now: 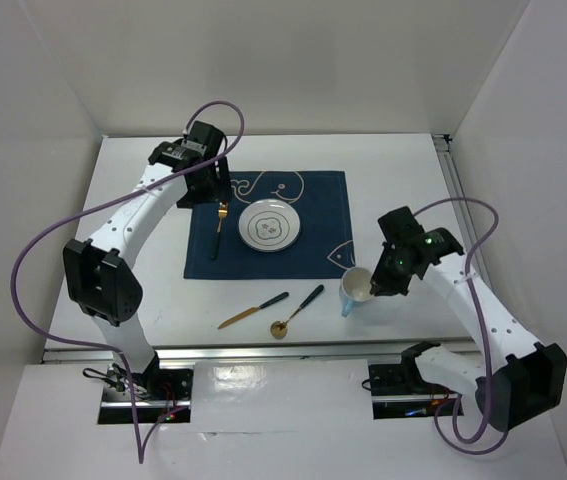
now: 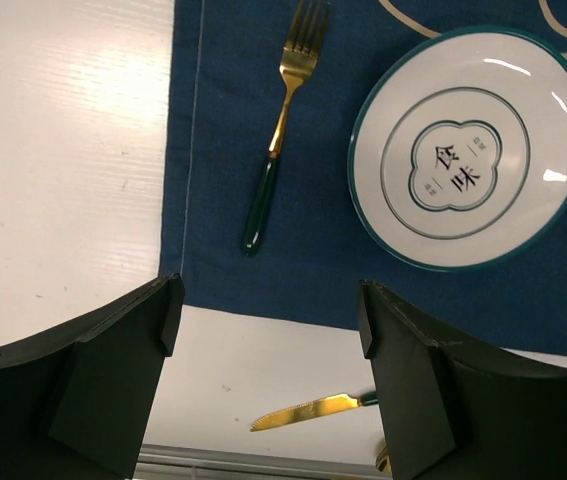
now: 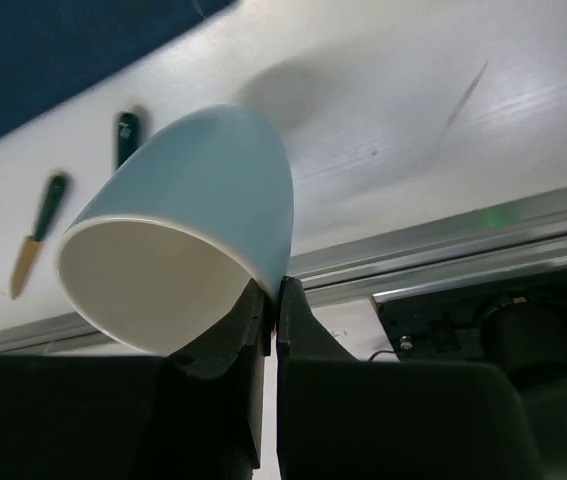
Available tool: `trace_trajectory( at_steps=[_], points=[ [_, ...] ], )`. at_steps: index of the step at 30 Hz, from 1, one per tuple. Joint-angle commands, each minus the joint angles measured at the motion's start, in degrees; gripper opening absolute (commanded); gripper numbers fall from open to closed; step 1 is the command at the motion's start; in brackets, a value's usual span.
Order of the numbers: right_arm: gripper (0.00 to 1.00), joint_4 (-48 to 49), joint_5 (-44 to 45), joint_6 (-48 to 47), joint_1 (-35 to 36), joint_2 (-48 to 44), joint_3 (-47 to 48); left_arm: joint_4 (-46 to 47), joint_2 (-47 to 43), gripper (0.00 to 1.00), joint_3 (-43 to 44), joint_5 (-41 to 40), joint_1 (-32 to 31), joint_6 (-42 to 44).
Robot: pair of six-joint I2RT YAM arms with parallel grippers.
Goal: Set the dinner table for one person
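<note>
**Cup pinched in the right tool, mat spot up at 11 o'clock**

Top view: the right tool (image 1: 378,284) grips the pale blue cup (image 1: 355,290) over bare tabletop (image 1: 403,180), just off the near right corner of the navy placemat (image 1: 315,200). The free stretch of mat beside the plate (image 1: 270,226) lies at about 11 o'clock from the cup. The right arm is plainly the nearer one for it. The left tool (image 1: 220,187) hangs over the mat's far left part, above the tines of the fork (image 1: 219,226), whose long axis runs 12 to 6. The knife (image 1: 253,311) and spoon (image 1: 296,311) lie off the mat near the front edge, both slanting toward 2 o'clock.

Left wrist view: the left tool (image 2: 270,298) is spread wide and holds nothing. The fork (image 2: 278,140) lies on the mat at 12 o'clock from it, the plate (image 2: 468,150) at 1 to 2 o'clock, and the knife's blade (image 2: 313,410) shows at 6.

Right wrist view: the right tool's (image 3: 273,300) fingers are nearly together, clamping the cup's (image 3: 193,220) wall at the rim, one finger inside and one outside. The cup is tilted, its mouth toward the camera. Its shadow falls apart from it, so I judge it to be off the tabletop. It will need righting before it is set down.
</note>
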Motion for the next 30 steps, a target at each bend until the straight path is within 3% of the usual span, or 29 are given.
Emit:
trace_trajectory(
  at_steps=[1,5,13,20,30],
  points=[
    [0.0,-3.07,5.57,-1.35,0.51,1.97,14.61,-0.38,-3.49,0.88,0.98,3.78,-0.01,-0.76],
    [0.0,0.78,6.11,-7.75,0.51,10.31,23.78,-0.38,-4.11,0.88,0.46,5.8,-0.01,-0.24],
    [0.0,11.76,5.58,-14.62,-2.29,39.4,48.91,-1.43,-9.11,0.88,-6.83,7.47,-0.01,0.3],
    [0.0,11.25,4.0,-16.38,-4.15,58.74,71.66,-1.43,-14.56,0.88,-13.42,9.59,-1.85,0.91],
    [0.0,12.66,2.07,-15.86,-5.38,69.21,77.85,-1.43,-16.15,0.88,-18.69,9.34,-6.15,-1.54]
  ],
)
